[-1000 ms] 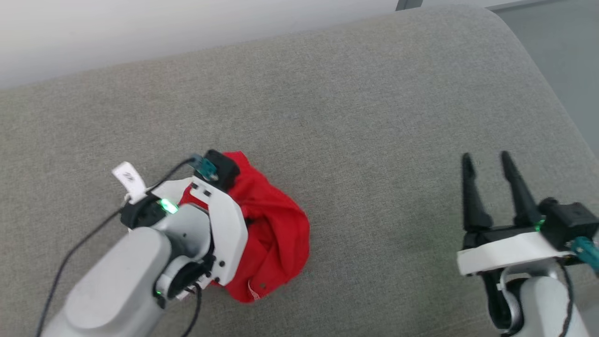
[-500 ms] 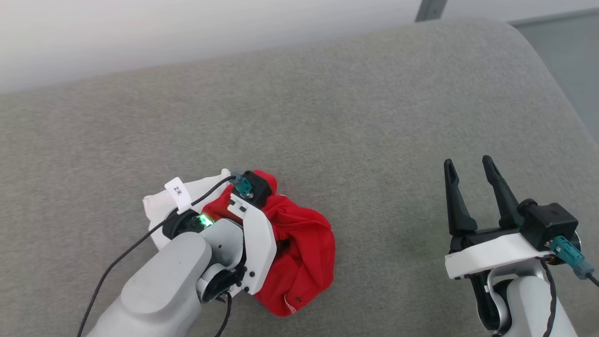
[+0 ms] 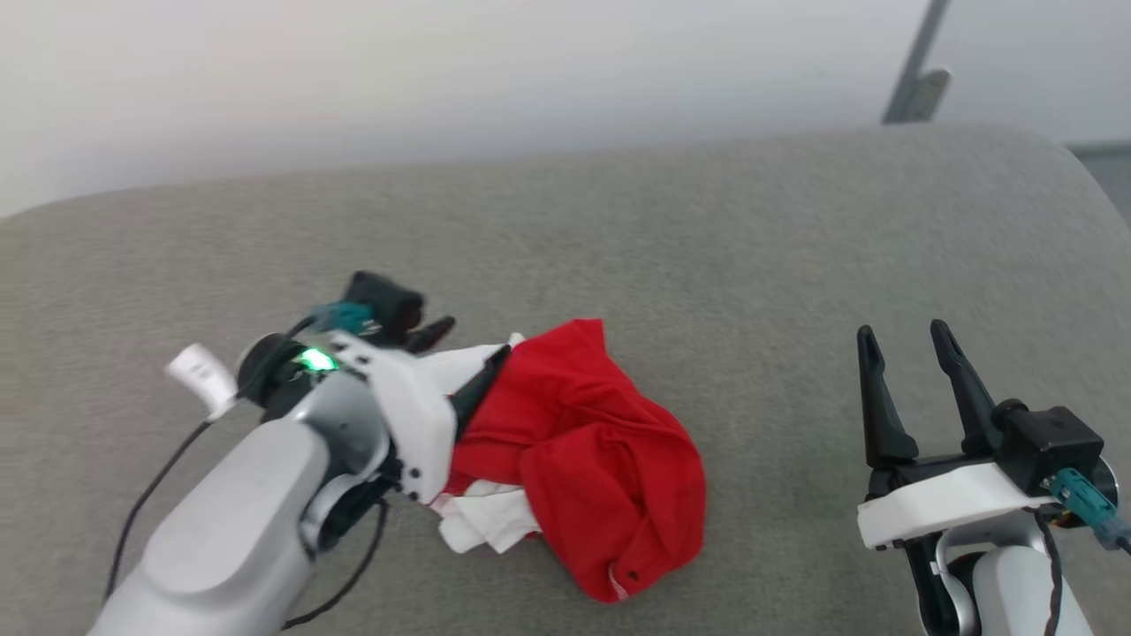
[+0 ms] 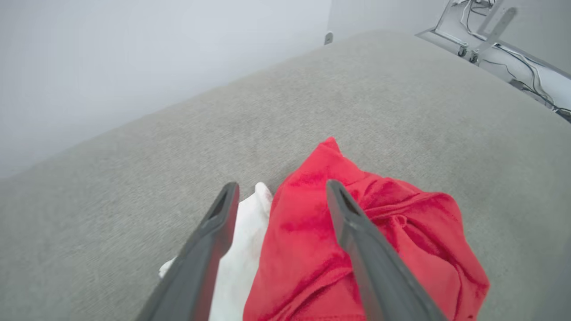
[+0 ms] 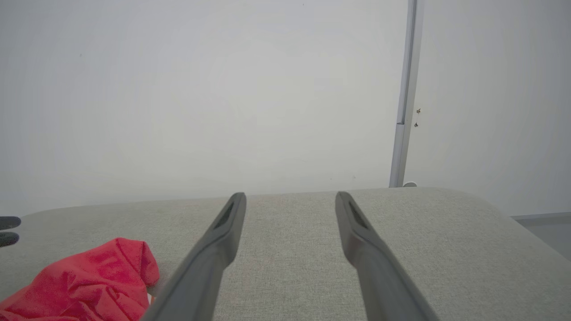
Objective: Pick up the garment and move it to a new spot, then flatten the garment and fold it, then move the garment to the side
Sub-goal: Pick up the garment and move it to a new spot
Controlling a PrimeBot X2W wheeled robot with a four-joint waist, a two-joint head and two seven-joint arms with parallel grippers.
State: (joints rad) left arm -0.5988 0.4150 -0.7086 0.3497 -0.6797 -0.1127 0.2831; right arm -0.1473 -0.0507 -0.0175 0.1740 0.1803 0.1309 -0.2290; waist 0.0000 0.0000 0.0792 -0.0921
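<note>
Two pincers, one garment and one grey fabric-covered surface (image 3: pixel 707 247) are in sight.

The left pincer (image 3: pixel 464 358) (image 4: pixel 282 186) sits at 8 o'clock in the head view. Its pale forearm rises from the 7 o'clock corner, and the wrist is turned so the two dark fingers point toward 1 to 2 o'clock. The fingers stand wide apart and grip nothing. In the left wrist view, white and red cloth lies between and beneath them.

The right pincer (image 3: pixel 902 334) (image 5: pixel 290 196) stands at 4 o'clock with its fingers pointing to 12. It is spread wide, empty, and well apart from the cloth.

The garment (image 3: pixel 601 442) (image 4: pixel 303 240) (image 5: pixel 89 276) is a crumpled red jersey with white fabric at its 9 and 7 o'clock edges. It lies heaped on the surface just below the middle of the head view, against the left pincer's nearer finger.

A second ago the left wrist sat over the bunched heap, hiding its fingers and much of the cloth. Now the fingers show, opened, and more red and white fabric is uncovered. The head camera has tipped upward, so more pale wall (image 3: pixel 442 79) shows at 12 o'clock. The right pincer is open as before.
</note>
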